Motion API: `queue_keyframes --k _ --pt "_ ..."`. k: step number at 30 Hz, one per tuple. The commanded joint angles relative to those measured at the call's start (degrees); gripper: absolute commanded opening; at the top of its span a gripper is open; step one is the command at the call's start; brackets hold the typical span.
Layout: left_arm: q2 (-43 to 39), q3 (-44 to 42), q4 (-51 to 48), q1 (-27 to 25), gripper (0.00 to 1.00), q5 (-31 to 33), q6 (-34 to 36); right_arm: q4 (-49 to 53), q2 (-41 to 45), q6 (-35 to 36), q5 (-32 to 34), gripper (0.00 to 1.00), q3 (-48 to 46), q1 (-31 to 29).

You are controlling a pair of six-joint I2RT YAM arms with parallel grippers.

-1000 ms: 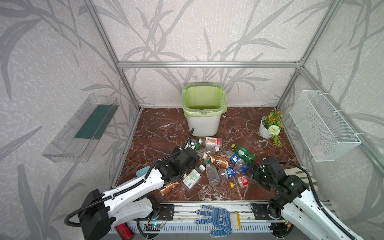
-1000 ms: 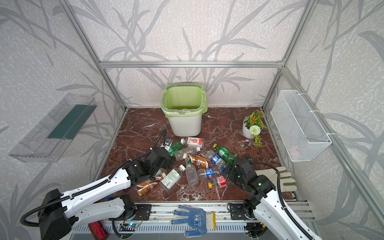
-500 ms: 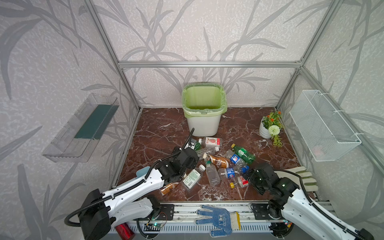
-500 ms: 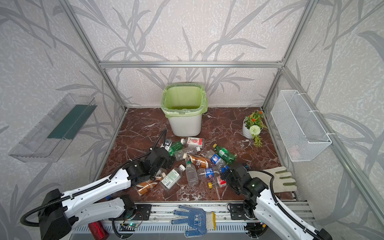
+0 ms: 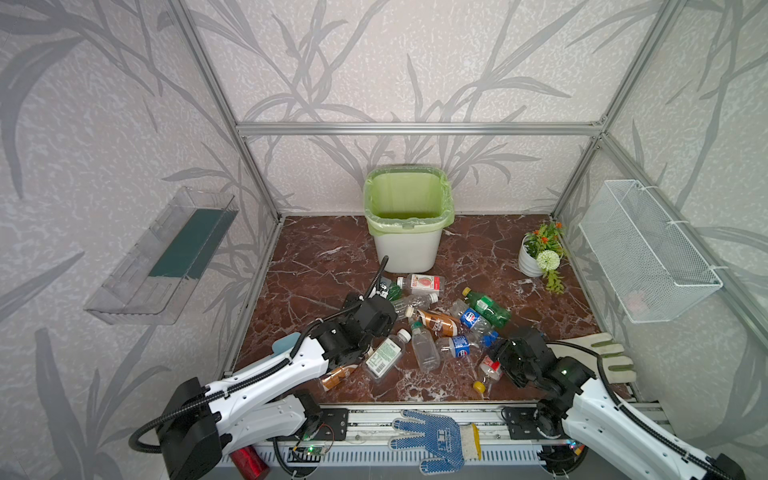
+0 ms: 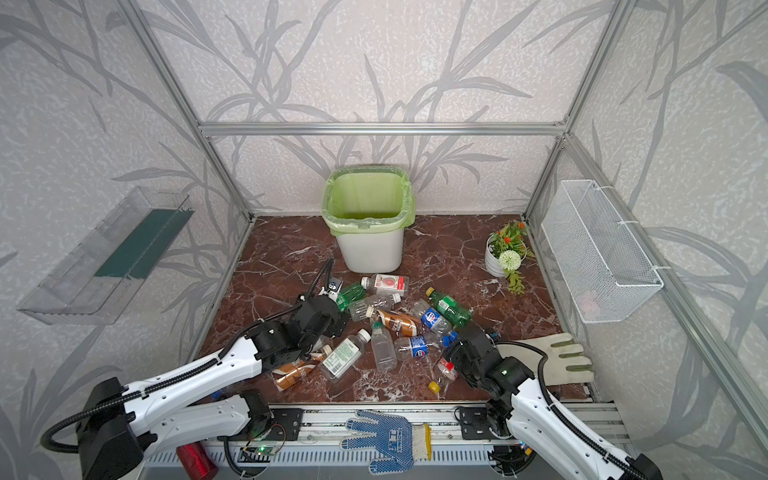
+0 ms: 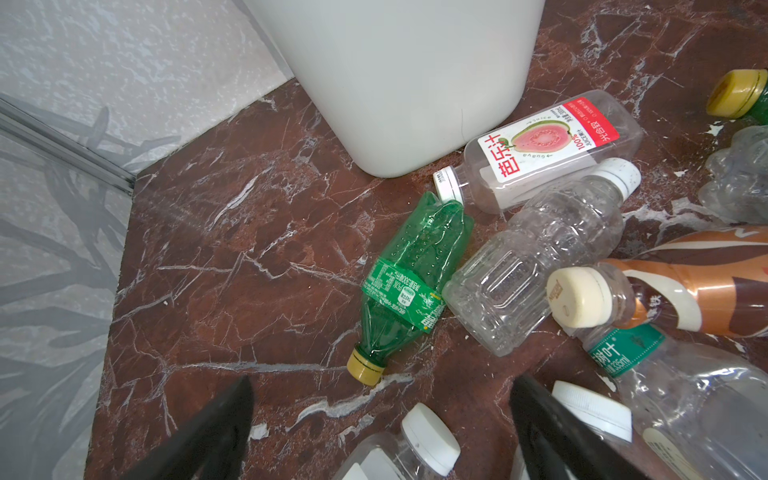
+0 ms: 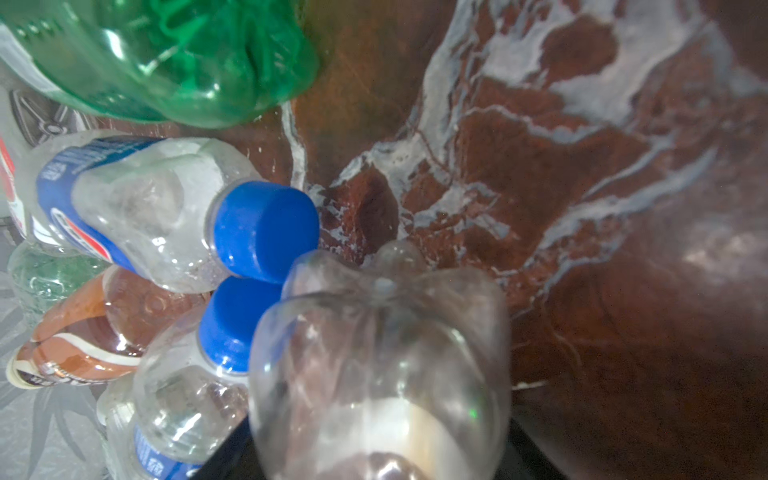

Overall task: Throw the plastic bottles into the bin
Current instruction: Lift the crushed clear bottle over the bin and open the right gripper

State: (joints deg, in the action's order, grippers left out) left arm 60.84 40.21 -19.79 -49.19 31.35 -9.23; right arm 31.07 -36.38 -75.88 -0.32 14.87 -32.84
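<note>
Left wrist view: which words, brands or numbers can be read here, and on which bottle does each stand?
"芭乐汁", "100%", "guava": label of the guava juice bottle lying beside the bin.
"335ml": green label of the clear bottle.
Green bottle: label print too small to read.
Cream cap: embossed word not legible.

Marble top (image 5: 316, 266): bottles (image 5: 424, 351), bin (image 5: 407, 249), perhaps glove (image 5: 598, 353).

Bin (image 5: 409, 253) white, liner (image 5: 405, 195) green; floor (image 5: 316, 257) red-brown marble, white veins; glove (image 5: 432, 436) blue-dotted; blurred bottle (image 8: 374, 365) seemingly clear.
</note>
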Motion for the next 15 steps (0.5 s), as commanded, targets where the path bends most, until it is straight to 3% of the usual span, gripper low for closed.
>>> queue_keyframes --k 1,4,10,13,15 --pt "-0.42 -0.79 -1.80 -0.03 0.97 3.21 -1.87 -0.67 0.72 1.24 0.89 0.56 -0.82 -0.35" --pt "-1.89 -1.49 -1.61 0.03 0.99 4.45 -2.95 0.68 1.89 4.90 2.34 0.51 2.38 -0.37" --pt "-4.62 -3.64 -1.49 3.57 0.99 4.57 -8.44 -0.37 0.19 19.77 6.41 0.50 15.28 -0.33" --pt "-5.59 -3.51 -3.63 7.94 0.99 1.93 -11.66 -7.25 -3.38 33.30 7.26 0.50 24.88 -0.37" --pt "-5.97 -3.68 -4.83 10.70 0.99 0.92 -13.37 -9.27 -7.92 46.17 6.19 0.50 35.59 -0.34"
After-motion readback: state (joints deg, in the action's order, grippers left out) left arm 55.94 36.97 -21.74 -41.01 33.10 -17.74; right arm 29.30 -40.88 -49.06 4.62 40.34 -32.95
